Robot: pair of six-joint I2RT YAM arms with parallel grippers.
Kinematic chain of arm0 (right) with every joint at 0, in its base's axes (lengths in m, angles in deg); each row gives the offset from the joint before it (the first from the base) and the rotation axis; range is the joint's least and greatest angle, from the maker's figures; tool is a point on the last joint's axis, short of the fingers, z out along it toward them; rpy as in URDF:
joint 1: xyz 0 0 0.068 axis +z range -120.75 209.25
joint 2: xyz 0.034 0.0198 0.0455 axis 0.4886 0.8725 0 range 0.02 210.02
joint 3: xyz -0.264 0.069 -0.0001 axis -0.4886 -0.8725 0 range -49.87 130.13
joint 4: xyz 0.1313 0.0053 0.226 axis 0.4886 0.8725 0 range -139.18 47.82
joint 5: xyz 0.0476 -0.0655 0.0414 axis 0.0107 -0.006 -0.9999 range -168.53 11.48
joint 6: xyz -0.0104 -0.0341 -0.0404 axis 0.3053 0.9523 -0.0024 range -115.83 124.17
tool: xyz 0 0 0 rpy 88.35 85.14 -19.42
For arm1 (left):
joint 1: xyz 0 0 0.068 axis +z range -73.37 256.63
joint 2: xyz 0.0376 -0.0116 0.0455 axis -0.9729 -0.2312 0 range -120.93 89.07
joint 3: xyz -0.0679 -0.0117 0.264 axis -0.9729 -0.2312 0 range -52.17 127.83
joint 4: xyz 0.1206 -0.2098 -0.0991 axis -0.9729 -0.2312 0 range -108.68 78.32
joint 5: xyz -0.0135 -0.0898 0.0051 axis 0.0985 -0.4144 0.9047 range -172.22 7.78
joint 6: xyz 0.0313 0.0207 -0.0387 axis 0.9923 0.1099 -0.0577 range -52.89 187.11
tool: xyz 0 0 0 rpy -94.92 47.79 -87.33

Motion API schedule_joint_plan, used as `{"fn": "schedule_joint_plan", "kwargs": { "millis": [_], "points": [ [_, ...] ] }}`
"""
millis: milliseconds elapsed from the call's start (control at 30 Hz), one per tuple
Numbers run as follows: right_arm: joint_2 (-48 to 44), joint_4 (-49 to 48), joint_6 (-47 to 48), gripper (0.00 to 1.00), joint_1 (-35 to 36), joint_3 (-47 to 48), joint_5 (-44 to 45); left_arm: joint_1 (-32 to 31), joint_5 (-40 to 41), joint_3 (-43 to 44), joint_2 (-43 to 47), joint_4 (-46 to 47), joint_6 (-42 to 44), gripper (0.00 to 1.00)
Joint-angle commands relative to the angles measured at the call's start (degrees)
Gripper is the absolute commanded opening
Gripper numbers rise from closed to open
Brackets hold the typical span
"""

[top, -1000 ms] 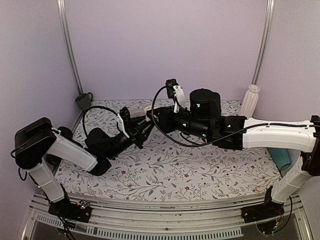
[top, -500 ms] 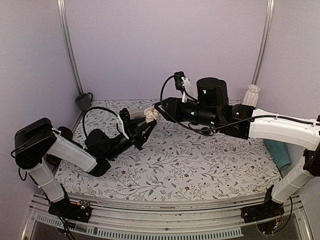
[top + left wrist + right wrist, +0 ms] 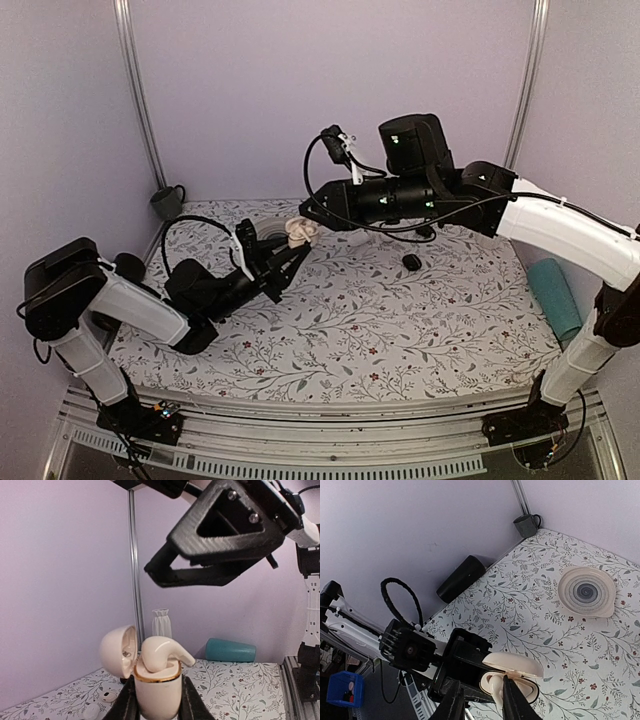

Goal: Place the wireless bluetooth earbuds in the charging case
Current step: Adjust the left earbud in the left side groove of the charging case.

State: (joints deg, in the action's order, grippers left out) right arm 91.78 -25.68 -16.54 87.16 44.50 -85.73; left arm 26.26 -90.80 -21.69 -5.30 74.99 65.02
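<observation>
Over the far desk (image 3: 400,330), left jaws clamp the charging case (image 3: 156,695); right jaws slightly parted, empty. Earbud (image 3: 162,655) sits tilted; an off-centre push could pop it out.

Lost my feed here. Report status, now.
Left gripper shut on charging case, lid open. Right gripper open, empty, above it. One earbud lies atop the case, stem sticking out, not seated. Nothing between.
</observation>
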Motion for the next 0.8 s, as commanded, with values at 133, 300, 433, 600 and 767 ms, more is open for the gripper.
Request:
{"fn": "schedule_joint_plan", "kwargs": {
  "millis": [133, 300, 433, 600, 767],
  "points": [
    [7.4, 17.8, -0.6, 0.27, -1.0, 9.6, -5.1, -0.4, -1.4, 0.2, 2.4, -3.3, 3.1, 0.00],
    [7.6, 18.7, -1.3, 0.27, -1.0, 10.7, -4.6, -0.6, -1.2, 0.4, 2.4, -5.1, 3.6, 0.00],
    [8.3, 19.4, -1.6, 0.27, -1.0, 10.5, -4.9, -0.6, -1.3, 0.4, 2.3, -5.2, 3.7, 0.00],
    [9.1, 19.0, -2.1, 0.27, -1.0, 10.0, -5.1, -0.8, -1.3, 0.6, 2.0, -5.3, 3.6, 0.00],
    [9.8, 18.7, -2.7, 0.27, -1.0, 10.1, -4.8, -0.9, -1.2, 0.8, 1.8, -6.0, 3.8, 0.00]
  ]
}}
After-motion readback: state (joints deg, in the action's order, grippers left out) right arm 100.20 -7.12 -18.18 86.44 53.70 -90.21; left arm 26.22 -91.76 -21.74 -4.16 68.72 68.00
